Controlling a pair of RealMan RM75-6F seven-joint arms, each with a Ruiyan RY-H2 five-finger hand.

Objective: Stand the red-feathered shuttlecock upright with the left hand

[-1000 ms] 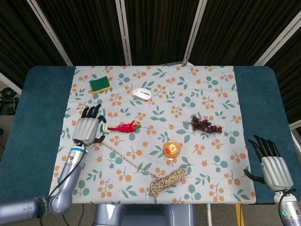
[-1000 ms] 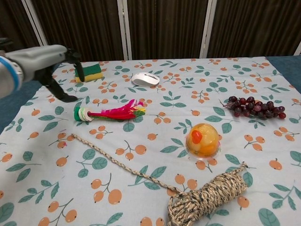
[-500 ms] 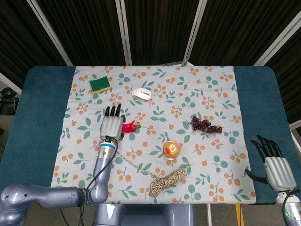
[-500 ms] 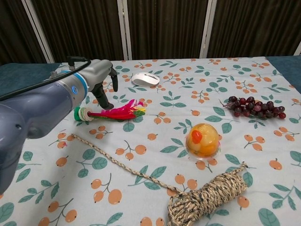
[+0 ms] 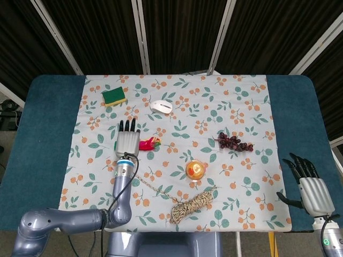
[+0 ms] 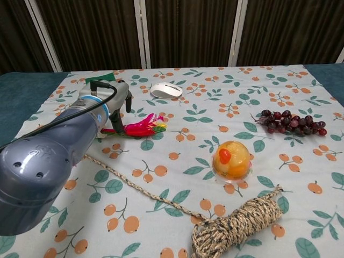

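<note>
The red-feathered shuttlecock [image 5: 150,143] lies flat on its side on the patterned cloth, its feathers [image 6: 141,128] pointing right. My left hand [image 5: 127,140] hovers over its base end and hides the green and white base in both views. The fingers point away from me and are spread, and the thumb [image 6: 116,121] reaches down beside the feathers. I see nothing pinched in the left hand [image 6: 110,100]. My right hand [image 5: 310,187] hovers far off at the right edge of the table, fingers apart and empty.
A green and yellow sponge [image 5: 114,96] and a white mouse [image 6: 166,90] lie behind the shuttlecock. An orange jelly cup [image 6: 231,159], dark grapes [image 6: 293,121] and a rope bundle [image 6: 236,223] lie to the right; the rope's loose strand [image 6: 134,185] runs toward my left forearm.
My left hand has moved right, from beside the shuttlecock's base to over it, now covering the base. The shuttlecock still lies flat. The right hand has hardly moved.
</note>
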